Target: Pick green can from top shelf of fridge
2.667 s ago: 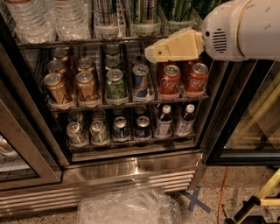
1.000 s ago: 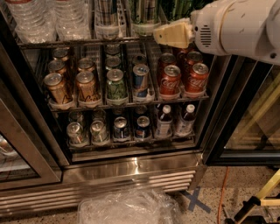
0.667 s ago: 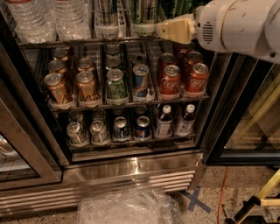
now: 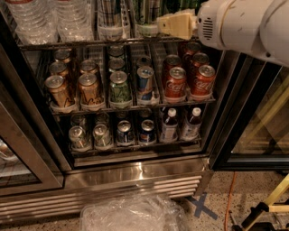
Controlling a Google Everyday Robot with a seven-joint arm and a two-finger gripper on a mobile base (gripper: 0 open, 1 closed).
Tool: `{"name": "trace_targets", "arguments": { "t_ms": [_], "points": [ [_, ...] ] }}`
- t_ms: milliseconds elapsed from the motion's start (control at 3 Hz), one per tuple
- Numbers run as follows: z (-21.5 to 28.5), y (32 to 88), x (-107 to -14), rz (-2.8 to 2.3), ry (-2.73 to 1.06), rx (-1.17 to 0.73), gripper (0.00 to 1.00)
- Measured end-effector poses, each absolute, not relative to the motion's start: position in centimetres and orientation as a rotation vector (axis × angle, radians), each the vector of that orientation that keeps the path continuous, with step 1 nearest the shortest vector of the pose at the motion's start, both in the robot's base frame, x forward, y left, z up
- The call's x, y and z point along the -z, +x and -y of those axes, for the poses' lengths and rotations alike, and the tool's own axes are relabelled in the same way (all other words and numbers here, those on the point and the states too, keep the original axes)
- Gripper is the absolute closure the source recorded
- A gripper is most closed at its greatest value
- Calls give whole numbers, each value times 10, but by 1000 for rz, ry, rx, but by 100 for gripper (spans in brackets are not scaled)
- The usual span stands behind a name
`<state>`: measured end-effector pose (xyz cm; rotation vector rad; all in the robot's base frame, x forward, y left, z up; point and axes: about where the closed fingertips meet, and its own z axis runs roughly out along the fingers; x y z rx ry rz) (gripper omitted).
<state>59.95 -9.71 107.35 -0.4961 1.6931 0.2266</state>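
The fridge (image 4: 135, 173) stands open in front of me, with steel base and dark interior. On its top shelf (image 4: 67, 43) the lower part of a tall slim green can (image 4: 146, 16) stands in a white lane tray, its top cut off by the frame edge. My gripper (image 4: 174, 25), tan and on a white arm coming in from the upper right, is at top-shelf height. It is just right of the green can and overlaps the can's right edge. More green cans (image 4: 180, 5) behind it are mostly hidden.
Water bottles (image 4: 40, 18) fill the top shelf's left. The middle rack holds gold cans (image 4: 58, 90), a mottled green can (image 4: 119, 88), a blue can (image 4: 145, 81) and red cola cans (image 4: 175, 83). The open glass door (image 4: 262, 126) stands right; a plastic bag (image 4: 131, 214) lies below.
My gripper has moved deeper into the fridge, at top-shelf height beside the green can. The cans have not moved.
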Motion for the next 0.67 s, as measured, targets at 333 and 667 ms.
{"name": "trace_targets", "arguments": {
  "t_ms": [333,667],
  "points": [
    [86,614,-1065,-1693,-487,-262,24],
    [91,620,-1066,-1684,-478,-251,25]
  ]
}}
